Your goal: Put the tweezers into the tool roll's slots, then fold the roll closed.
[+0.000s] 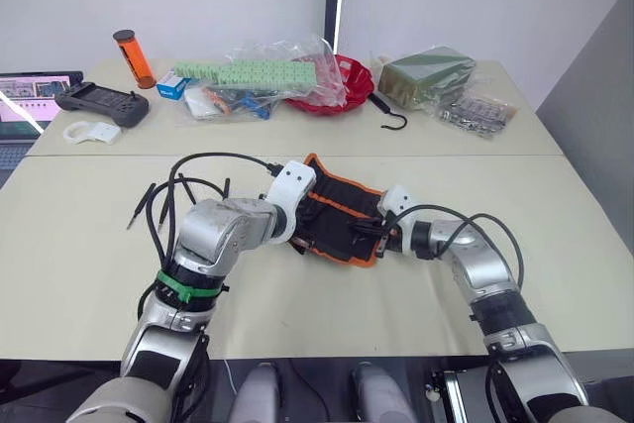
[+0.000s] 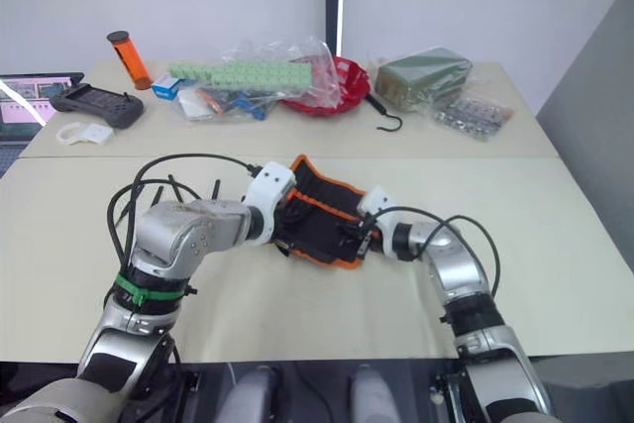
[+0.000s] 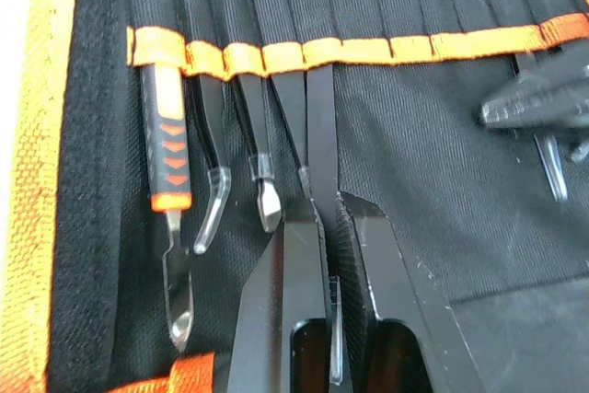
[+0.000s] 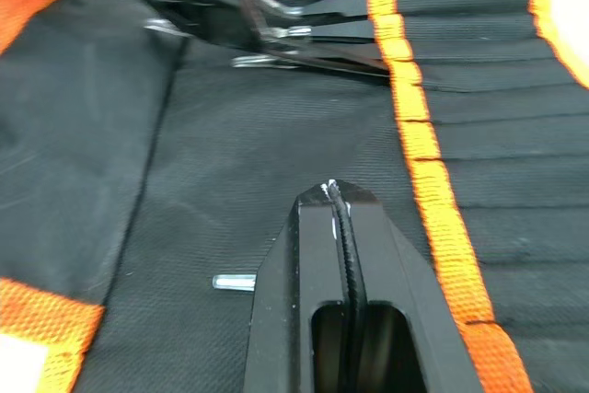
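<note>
Two grippers work over the tool roll (image 1: 342,215), open at frame centre. The left gripper (image 3: 329,227) pinches a tweezer (image 3: 319,149) in its slot (image 3: 317,6); the right gripper (image 4: 339,200) is pressed closed, with nothing visibly between its fingers.

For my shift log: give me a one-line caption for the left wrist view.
Left gripper shut on a tweezer, feeding it into a slot of the tool roll.
</note>
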